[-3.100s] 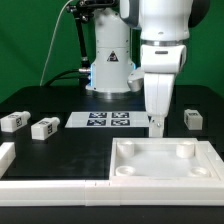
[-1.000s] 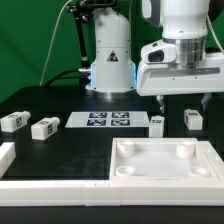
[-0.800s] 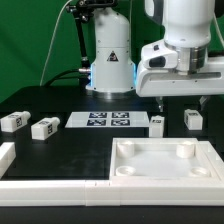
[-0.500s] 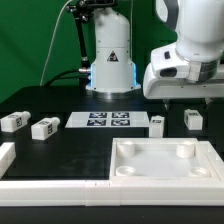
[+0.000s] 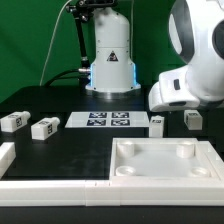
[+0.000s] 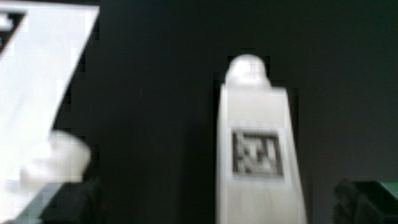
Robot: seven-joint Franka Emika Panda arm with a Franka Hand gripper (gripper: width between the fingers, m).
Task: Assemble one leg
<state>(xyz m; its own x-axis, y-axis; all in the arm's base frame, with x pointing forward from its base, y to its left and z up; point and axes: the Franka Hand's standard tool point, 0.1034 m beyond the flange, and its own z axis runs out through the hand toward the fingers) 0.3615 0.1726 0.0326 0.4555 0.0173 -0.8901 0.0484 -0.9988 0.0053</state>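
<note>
Four small white legs with tags lie on the black table: two at the exterior view's left (image 5: pixel 12 122) (image 5: pixel 44 128), one beside the marker board (image 5: pixel 157 124) and one at the right (image 5: pixel 193 119). The white tabletop (image 5: pixel 128 172) with round corner sockets lies in front. The arm's tilted white hand (image 5: pixel 188 88) hangs over the right-hand legs, and its fingers are hidden there. In the wrist view, my gripper (image 6: pixel 214 208) is open, with a dark fingertip (image 6: pixel 64 203) in each lower corner. A blurred tagged leg (image 6: pixel 254 130) lies on the table beyond them, not held.
The marker board (image 5: pixel 108 120) lies flat at the middle back. The robot base (image 5: pixel 110 60) stands behind it. A white rail (image 5: pixel 40 184) runs along the front left edge. In the wrist view a white flat surface (image 6: pixel 45 80) and a round white blob (image 6: pixel 63 155) show beside the leg.
The hand has moved away from the leg beside the marker board, swung toward the exterior view's right and tilted. That leg and the other parts stay where they were.
</note>
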